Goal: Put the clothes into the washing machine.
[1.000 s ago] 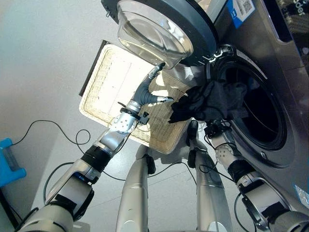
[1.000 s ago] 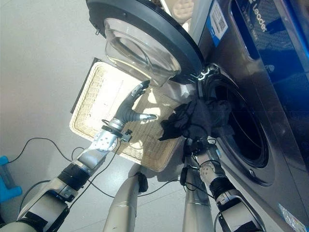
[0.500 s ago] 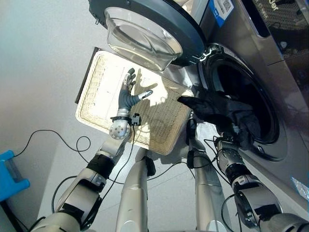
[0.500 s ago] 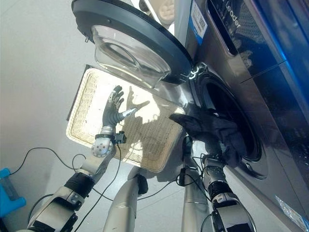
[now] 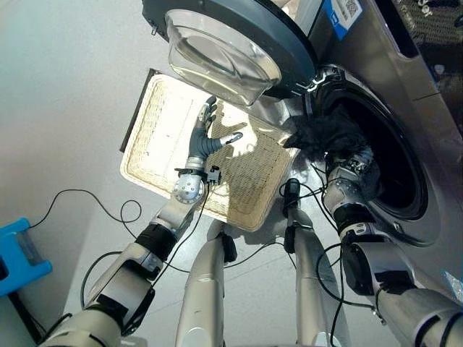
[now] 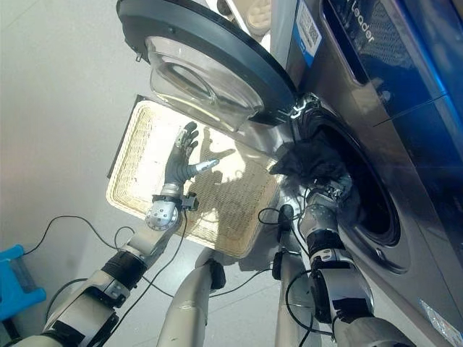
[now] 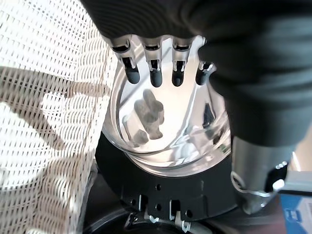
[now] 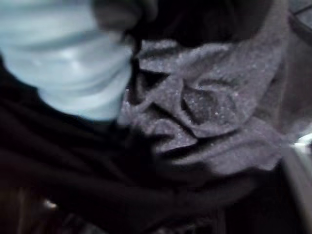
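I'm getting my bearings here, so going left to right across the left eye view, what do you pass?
Blue box → wicker basket → left robot hand → dark clothes at the drum's edge → washing machine.

We see a blue-and-white sticker (image 6: 309, 29) bearing a square code on the grey washing machine (image 6: 405, 238), and pale lettering (image 6: 362, 29) on its dark control panel (image 6: 391, 43); neither is legible enough to us.
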`<state>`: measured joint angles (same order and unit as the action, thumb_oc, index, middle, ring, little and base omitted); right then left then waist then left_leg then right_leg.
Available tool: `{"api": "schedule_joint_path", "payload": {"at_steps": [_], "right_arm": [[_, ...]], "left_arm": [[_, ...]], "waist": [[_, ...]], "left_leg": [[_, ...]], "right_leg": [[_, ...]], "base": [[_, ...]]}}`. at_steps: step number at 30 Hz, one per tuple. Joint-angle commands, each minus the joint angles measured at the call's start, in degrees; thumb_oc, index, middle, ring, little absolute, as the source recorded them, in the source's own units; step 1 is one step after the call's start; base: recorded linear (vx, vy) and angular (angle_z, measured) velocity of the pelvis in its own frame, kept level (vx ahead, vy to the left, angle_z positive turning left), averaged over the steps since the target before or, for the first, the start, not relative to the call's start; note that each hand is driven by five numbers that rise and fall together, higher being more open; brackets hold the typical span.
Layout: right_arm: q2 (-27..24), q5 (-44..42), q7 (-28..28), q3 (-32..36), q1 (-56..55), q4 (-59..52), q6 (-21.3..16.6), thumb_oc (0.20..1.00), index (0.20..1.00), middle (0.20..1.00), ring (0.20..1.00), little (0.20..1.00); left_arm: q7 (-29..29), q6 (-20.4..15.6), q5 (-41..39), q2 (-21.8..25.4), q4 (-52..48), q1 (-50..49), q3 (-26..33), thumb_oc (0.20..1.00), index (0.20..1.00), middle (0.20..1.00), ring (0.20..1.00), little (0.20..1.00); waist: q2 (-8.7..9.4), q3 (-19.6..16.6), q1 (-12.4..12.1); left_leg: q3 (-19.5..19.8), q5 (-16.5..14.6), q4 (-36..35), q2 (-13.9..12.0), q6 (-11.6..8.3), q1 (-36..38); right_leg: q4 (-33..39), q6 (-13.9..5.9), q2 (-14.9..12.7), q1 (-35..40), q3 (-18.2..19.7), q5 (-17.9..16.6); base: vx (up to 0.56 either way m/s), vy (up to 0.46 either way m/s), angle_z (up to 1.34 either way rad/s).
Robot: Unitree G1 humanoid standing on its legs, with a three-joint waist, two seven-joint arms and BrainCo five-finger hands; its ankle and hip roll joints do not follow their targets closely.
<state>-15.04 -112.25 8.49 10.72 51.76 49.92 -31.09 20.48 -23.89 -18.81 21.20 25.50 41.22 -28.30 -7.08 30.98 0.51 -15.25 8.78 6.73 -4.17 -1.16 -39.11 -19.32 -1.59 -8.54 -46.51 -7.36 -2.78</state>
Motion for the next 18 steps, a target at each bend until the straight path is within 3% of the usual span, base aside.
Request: {"api": "schedule_joint_path", "payload": {"at_steps": [1, 4, 8, 9, 10, 11, 18], "right_arm": [[-5.11, -0.75, -0.75, 3.05, 0.05, -3.95, -8.19, 0.200, 0.200, 0.200, 0.200, 0.200], [-6.29, -0.75, -1.12, 3.41, 0.60, -4.83, -11.59, 0.200, 0.200, 0.200, 0.200, 0.200], [-7.75, -0.75, -2.61, 4.26, 0.31, -8.55, -20.25, 0.200, 0.200, 0.200, 0.200, 0.200], [-8.08, -0.75, -3.55, 4.61, -0.21, -10.06, -24.37, 0.200, 0.200, 0.200, 0.200, 0.200], [-8.14, -0.75, -3.77, 4.58, -0.23, -10.18, -24.78, 0.200, 0.200, 0.200, 0.200, 0.200], [-9.14, -0.75, -5.15, 5.10, -0.26, -10.09, -27.77, 0.200, 0.200, 0.200, 0.200, 0.200], [-13.42, -0.75, -6.23, 8.56, -2.33, -8.34, -30.68, 0.200, 0.200, 0.200, 0.200, 0.200]], "left_arm": [[0.99, -1.70, 1.60, 0.83, -4.69, 1.59, 0.53, 1.000, 1.000, 1.000, 1.000, 1.000], [0.82, -1.52, 1.30, 1.58, -5.60, 1.79, 0.33, 1.000, 1.000, 1.000, 1.000, 1.000], [0.51, -0.55, 1.67, 3.31, -7.87, 1.60, 0.64, 1.000, 1.000, 1.000, 1.000, 1.000], [0.36, 0.11, 1.61, 3.93, -8.44, 1.52, 0.82, 1.000, 1.000, 1.000, 1.000, 1.000], [0.31, 0.18, 1.57, 3.97, -8.48, 1.50, 0.82, 1.000, 1.000, 1.000, 1.000, 1.000], [-0.06, 0.35, 1.53, 4.29, -8.40, 1.47, 0.97, 1.000, 1.000, 1.000, 1.000, 1.000], [0.32, 0.01, 0.25, 5.37, -8.29, 1.24, -0.19, 1.000, 1.000, 1.000, 1.000, 1.000]], "waist": [[-2.35, -1.19, 0.63], [-2.49, -1.19, 0.59], [-2.55, -1.19, 0.69], [-2.43, -1.19, 1.00], [-2.41, -1.19, 1.00], [-2.33, -1.19, 1.24], [-2.36, -1.19, 2.20]], "left_leg": [[0.53, -7.84, 7.10, 4.98, -2.97, -1.79], [0.50, -7.90, 7.09, 5.09, -2.95, -1.86], [0.34, -8.21, 7.38, 5.04, -2.93, -1.80], [0.28, -8.42, 7.61, 4.96, -2.93, -1.84], [0.26, -8.43, 7.64, 4.97, -2.93, -1.85], [0.12, -8.51, 7.81, 4.97, -3.00, -1.87], [-0.69, -8.91, 8.27, 4.66, -3.07, -1.77]], "right_leg": [[-1.26, -5.74, -1.34, 1.07, -5.30, -0.10], [-1.17, -5.79, -1.44, 0.93, -5.27, -0.23], [-1.33, -5.93, -1.68, 0.89, -5.20, -0.26], [-1.53, -6.00, -1.67, 0.78, -5.07, -0.23], [-1.57, -6.00, -1.67, 0.75, -5.04, -0.23], [-1.57, -6.02, -1.63, 0.69, -4.93, -0.27], [-1.76, -6.21, -1.61, 0.46, -4.39, -0.34]], "base": [[0.00, 0.000, 0.00], [0.00, -0.017, 0.05], [0.01, -0.012, 0.04], [0.00, 0.000, 0.00], [0.00, 0.000, 0.00], [0.00, 0.000, 0.00], [0.00, 0.000, 0.00]]}}
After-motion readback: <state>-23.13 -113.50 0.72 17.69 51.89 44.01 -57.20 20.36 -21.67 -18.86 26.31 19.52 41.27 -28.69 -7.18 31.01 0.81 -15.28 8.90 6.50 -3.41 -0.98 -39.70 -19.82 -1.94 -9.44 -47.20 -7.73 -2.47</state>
